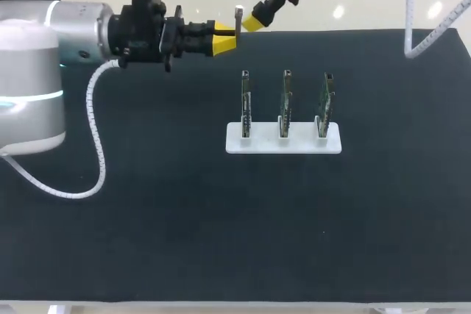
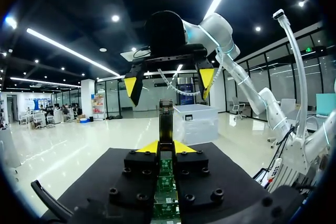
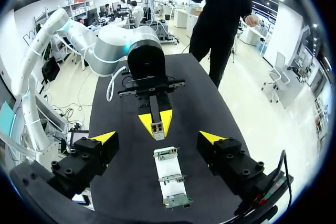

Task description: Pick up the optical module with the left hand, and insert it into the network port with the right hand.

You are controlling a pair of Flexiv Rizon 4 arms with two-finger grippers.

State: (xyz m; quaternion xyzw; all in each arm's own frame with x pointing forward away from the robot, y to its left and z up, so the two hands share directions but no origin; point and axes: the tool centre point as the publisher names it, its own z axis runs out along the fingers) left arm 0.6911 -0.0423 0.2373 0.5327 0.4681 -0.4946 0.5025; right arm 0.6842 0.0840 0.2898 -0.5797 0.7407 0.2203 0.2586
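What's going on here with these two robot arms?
The left gripper is shut on a small optical module and holds it out above the far side of the black table. The right gripper faces it with its fingers open, close to the module but not gripping it. Nearer the middle of the table, a white holder carries three upright circuit boards, and no module is plugged into them yet.

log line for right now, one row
left gripper: shut on optical module | right gripper: open, facing it | insertion: not yet done
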